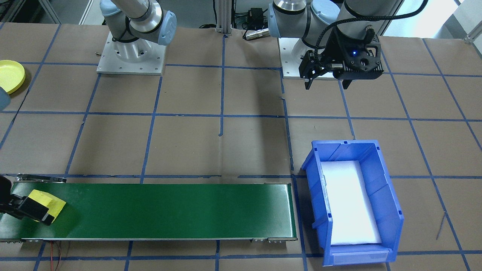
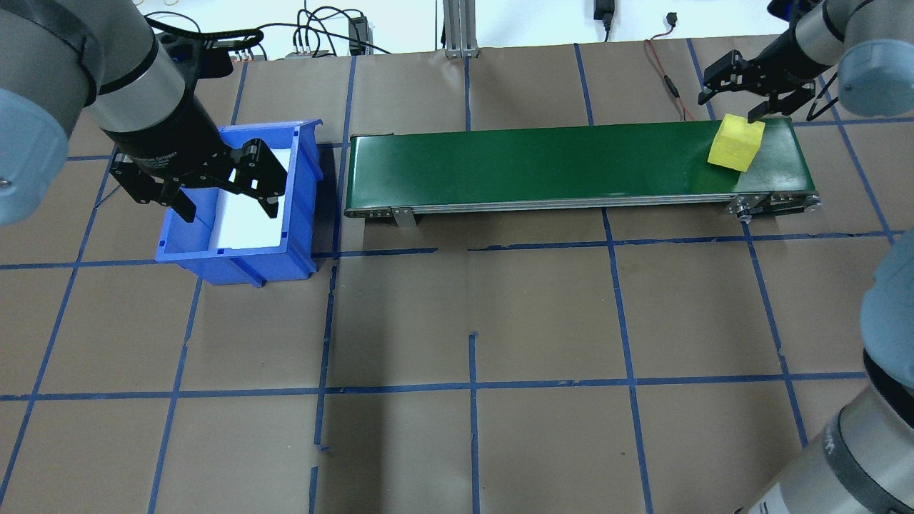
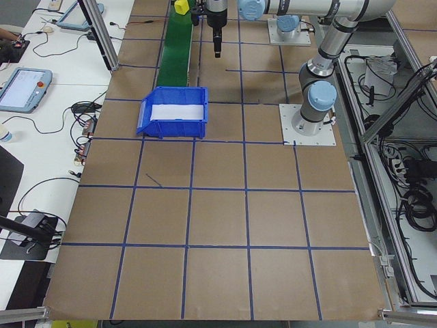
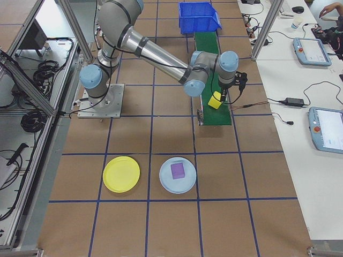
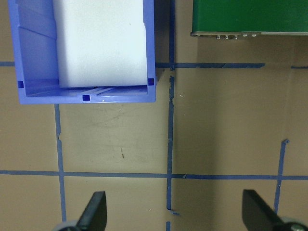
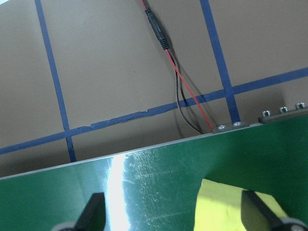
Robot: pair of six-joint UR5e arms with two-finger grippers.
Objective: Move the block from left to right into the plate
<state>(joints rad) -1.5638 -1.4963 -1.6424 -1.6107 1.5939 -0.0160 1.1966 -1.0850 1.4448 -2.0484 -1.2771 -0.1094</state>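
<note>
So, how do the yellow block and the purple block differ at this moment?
The yellow block sits on the green conveyor belt, while the purple block sits on a pale blue plate on the table. The yellow block has the open right gripper beside it; no gripper is near the purple block. The purple block lies beside the yellow plate; the yellow block is far from it. Both look like small cubes.

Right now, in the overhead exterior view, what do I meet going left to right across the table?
Left gripper over the blue plastic bin → long green conveyor belt → yellow foam cube at the belt's right end, with the right gripper just beyond it.
</note>
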